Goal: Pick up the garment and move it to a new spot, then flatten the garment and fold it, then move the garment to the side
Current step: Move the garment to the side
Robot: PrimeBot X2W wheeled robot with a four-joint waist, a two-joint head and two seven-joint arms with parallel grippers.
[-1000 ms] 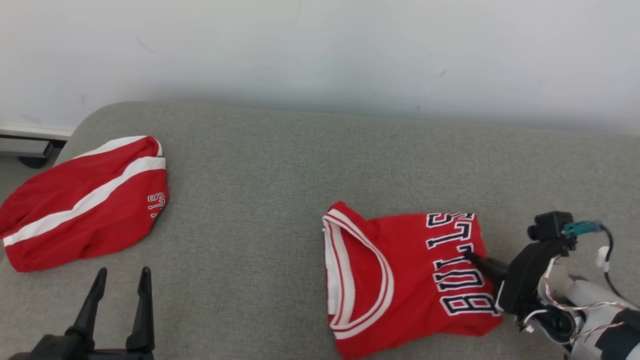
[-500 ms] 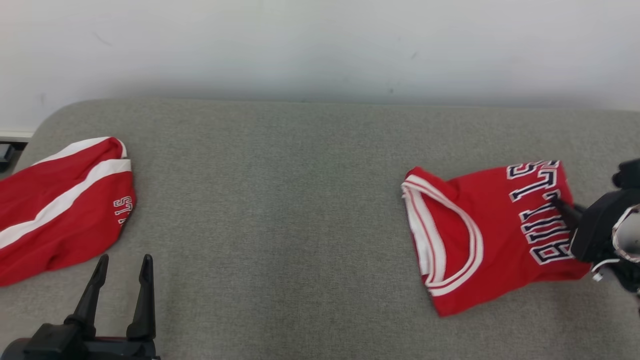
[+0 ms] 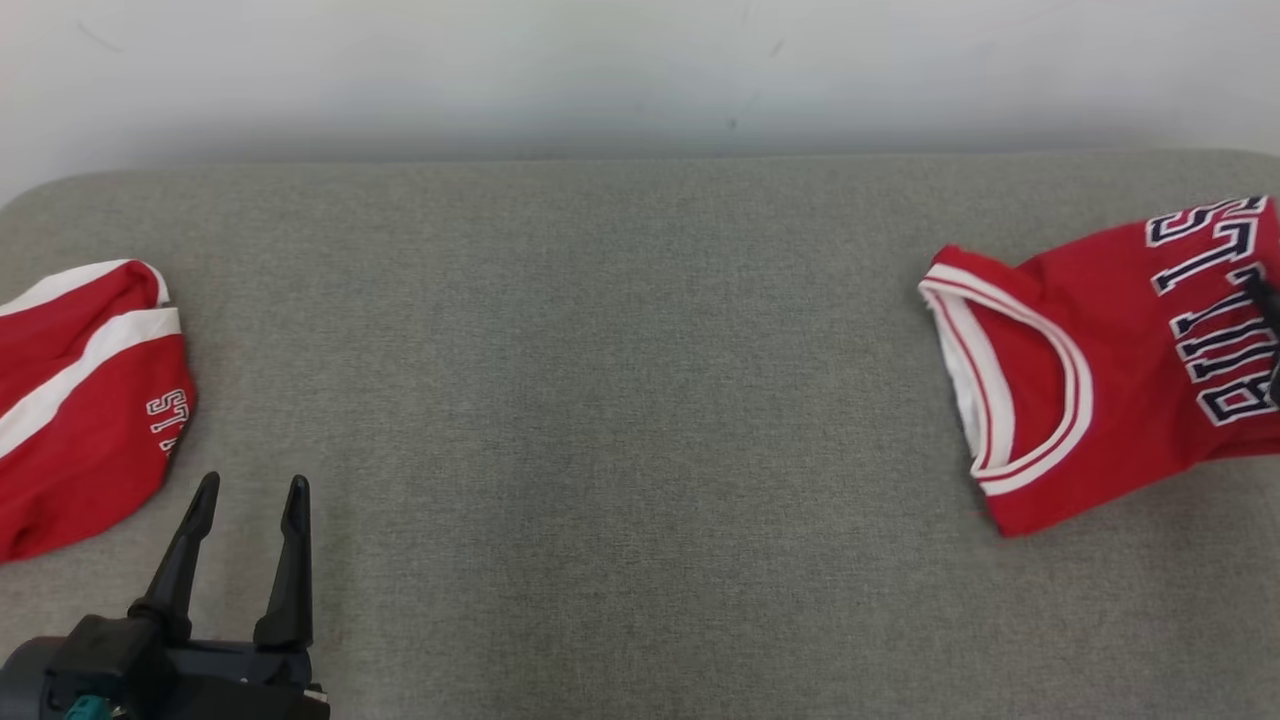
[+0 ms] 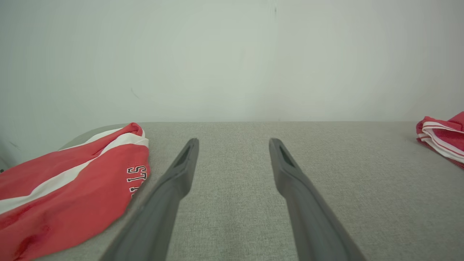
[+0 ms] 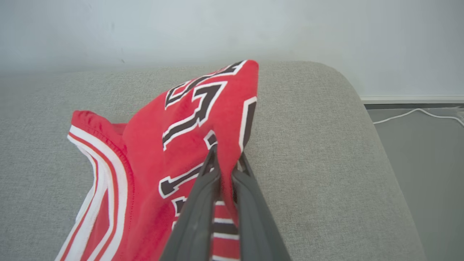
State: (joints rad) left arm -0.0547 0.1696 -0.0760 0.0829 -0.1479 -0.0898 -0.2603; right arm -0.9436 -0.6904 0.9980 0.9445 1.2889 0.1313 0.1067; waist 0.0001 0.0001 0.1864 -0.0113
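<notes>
The garment (image 3: 1110, 370), a folded red jersey with white trim and dark lettering, lies at the far right of the grey padded surface (image 3: 620, 350). My right gripper (image 5: 226, 154) is shut on the jersey's lettered edge (image 5: 203, 108), with cloth pinched between the fingers. One of its dark fingers (image 3: 1268, 305) pokes in at the head view's right edge. My left gripper (image 3: 250, 490) hovers open and holding nothing at the lower left, its fingers (image 4: 181, 170) spread above bare fabric. The jersey's collar (image 4: 440, 139) shows far to the right in the left wrist view.
A second red garment with a white stripe (image 3: 80, 400) lies at the left end, just left of my left gripper (image 4: 233, 143). The surface's rounded right end (image 5: 362, 119) drops to a grey floor with a white cable (image 5: 417, 114). A pale wall (image 3: 640, 70) runs behind.
The right gripper has dragged the jersey rightward along the surface, away from the striped garment. The camera has turned too. The left gripper has stayed open.
</notes>
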